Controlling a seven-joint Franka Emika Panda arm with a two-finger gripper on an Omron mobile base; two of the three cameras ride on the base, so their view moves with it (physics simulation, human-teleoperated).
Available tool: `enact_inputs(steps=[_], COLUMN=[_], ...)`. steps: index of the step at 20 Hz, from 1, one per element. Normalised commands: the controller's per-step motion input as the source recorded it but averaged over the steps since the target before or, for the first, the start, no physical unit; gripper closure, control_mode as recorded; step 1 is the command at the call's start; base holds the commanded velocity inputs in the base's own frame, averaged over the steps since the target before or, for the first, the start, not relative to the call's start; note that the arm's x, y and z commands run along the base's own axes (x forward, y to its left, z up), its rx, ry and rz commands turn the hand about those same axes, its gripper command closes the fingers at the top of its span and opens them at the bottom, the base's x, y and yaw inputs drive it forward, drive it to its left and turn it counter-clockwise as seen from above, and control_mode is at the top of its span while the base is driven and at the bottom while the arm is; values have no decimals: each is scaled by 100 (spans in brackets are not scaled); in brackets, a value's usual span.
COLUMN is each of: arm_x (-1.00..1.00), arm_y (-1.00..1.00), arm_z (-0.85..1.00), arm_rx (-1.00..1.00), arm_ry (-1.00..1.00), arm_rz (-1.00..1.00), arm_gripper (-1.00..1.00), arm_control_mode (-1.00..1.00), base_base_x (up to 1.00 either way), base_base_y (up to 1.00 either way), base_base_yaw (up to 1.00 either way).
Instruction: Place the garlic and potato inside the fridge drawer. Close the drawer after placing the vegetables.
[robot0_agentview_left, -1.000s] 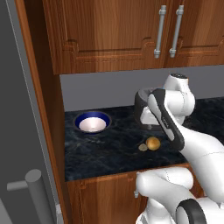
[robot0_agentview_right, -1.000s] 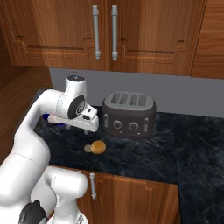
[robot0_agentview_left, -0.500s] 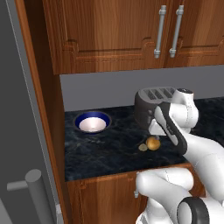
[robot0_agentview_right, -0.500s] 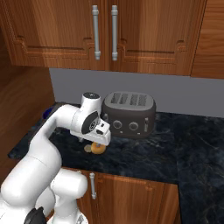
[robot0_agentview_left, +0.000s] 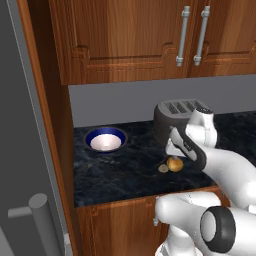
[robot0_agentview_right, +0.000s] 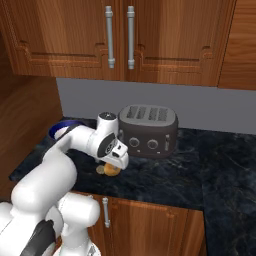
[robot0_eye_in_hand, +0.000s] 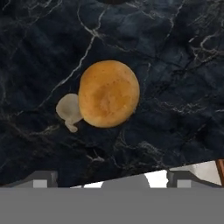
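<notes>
Garlic (robot0_eye_in_hand: 68, 111) sits left of centre in the hand view, touching the potato (robot0_eye_in_hand: 109, 93) at mid-frame on the dark counter (robot0_eye_in_hand: 175, 57). The arm has swung over from the bowl (robot0_agentview_left: 105, 139) side; its gripper (robot0_eye_in_hand: 112, 178), released wide and empty, now hovers above both, probably ready to descend. Base views add the toaster (robot0_agentview_right: 148, 129) behind.

Golden-orange potato (robot0_eye_in_hand: 109, 94), pale beige garlic (robot0_eye_in_hand: 68, 110), black white-veined counter (robot0_eye_in_hand: 175, 65)
</notes>
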Motion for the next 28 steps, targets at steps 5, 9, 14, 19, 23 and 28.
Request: enact_inputs(steps=[5, 9, 14, 19, 23, 28], arm_x=[24, 33, 18, 13, -3, -3], arm_y=[0, 0, -3, -1, 1, 1], arm_z=[-29, -18, -16, -15, -22, -20], arm_rx=[0, 1, 4, 5, 3, 2], arm_ry=[1, 3, 3, 3, 0, 0], arm_rz=[-10, -10, -6, -4, -2, -2], arm_gripper=[-100, -100, -100, -100, -100, -100], arm_control_mode=[-100, -100, -100, -100, -100, -100], base_base_x=[0, 0, 0, 0, 0, 0], base_base_y=[0, 0, 0, 0, 0, 0], base_base_yaw=[0, 0, 0, 0, 0, 0])
